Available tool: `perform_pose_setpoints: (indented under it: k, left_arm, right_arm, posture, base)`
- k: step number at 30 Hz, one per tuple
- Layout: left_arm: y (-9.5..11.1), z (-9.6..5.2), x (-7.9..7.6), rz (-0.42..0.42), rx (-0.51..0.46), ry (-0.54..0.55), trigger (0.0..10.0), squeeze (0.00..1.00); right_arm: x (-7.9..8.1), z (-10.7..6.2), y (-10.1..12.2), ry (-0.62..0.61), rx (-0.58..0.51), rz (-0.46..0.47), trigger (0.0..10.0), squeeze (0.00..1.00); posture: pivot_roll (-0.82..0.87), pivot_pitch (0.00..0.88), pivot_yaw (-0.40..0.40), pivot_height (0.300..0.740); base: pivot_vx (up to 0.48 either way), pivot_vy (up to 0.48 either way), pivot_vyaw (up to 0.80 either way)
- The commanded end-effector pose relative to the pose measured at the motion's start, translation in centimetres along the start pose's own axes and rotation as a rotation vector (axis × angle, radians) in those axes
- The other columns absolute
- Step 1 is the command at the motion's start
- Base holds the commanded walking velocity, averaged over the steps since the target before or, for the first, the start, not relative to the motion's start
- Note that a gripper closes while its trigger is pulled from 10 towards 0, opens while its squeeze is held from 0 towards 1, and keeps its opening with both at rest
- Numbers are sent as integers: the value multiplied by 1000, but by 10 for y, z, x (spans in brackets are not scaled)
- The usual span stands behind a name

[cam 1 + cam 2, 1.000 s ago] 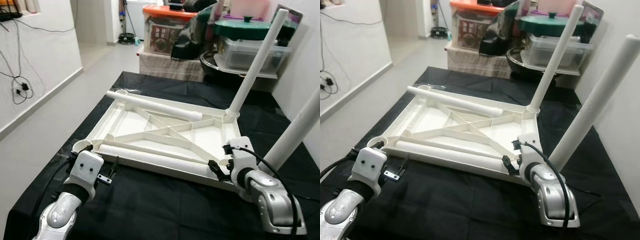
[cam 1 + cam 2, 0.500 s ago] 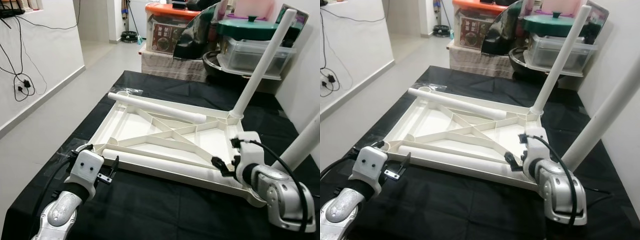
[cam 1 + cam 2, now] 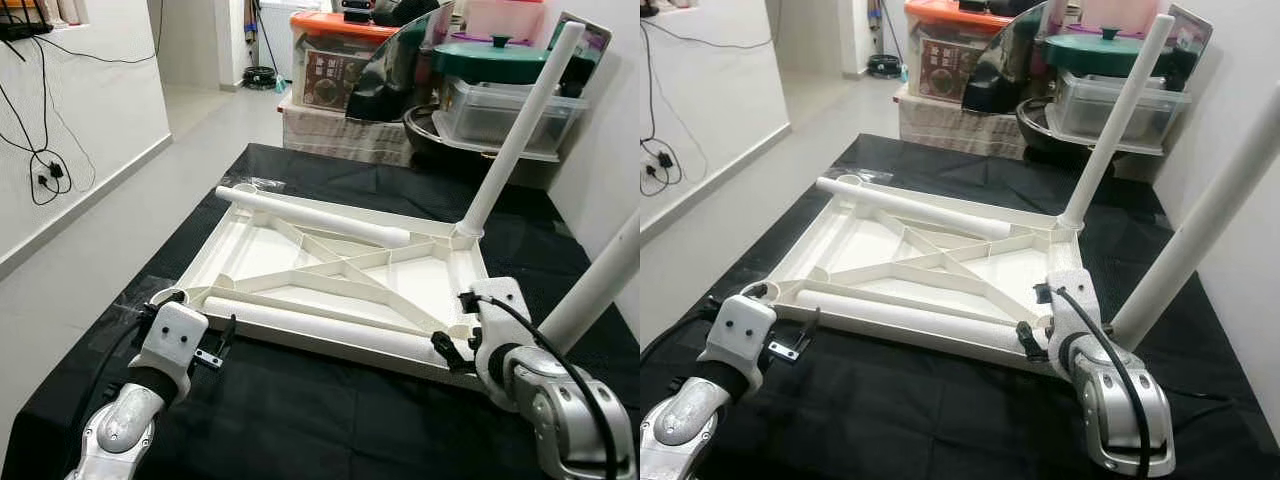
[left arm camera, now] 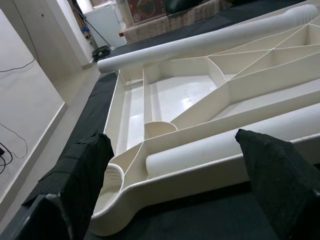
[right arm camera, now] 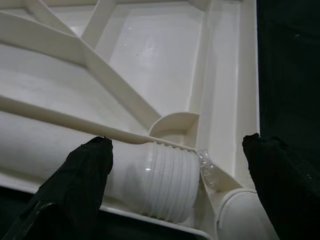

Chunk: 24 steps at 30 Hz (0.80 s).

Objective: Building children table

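Left eye view: an upturned white tabletop (image 3: 330, 270) lies centre on the black bench (image 3: 330, 420), two legs (image 3: 515, 125) standing upright at 2 o'clock.

Left wrist view: left pincer (image 4: 175, 180) spread apart at the tabletop's corner.

Right wrist view: right pincer (image 5: 175, 170) spread apart above a loose leg's threaded end (image 5: 170, 182).

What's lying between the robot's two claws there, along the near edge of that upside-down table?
A loose white table leg lies inside the upturned tabletop, running from near the left gripper to the right gripper. Both eye views show it.
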<state>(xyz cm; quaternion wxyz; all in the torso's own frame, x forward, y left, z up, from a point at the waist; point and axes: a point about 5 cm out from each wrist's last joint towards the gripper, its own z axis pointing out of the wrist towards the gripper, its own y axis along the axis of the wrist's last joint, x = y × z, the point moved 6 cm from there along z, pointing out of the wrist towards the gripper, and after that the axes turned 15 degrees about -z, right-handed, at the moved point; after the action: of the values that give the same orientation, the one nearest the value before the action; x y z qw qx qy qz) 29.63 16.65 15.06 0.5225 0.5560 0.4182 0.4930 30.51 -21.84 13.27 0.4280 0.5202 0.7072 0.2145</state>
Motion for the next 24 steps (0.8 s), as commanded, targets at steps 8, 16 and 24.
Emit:
perform_pose_setpoints:
  k: [8,16,24]
  left_arm:
    - [-3,0,-1,6,5,2,10000,0]
    - [-2,0,-1,5,3,3,10000,0]
    - [-3,0,-1,7,6,5,10000,0]
  right_arm:
    - [17,4,-29,69,127,104,10000,0]
    - [15,18,-44,42,168,149,10000,0]
    - [19,40,-42,35,155,232,10000,0]
  posture:
    - [-68,0,-103,740]
    - [-62,0,-104,740]
    - [-49,0,-104,740]
  base:
    - [0,0,0]
    - [0,0,0]
    - [0,0,0]
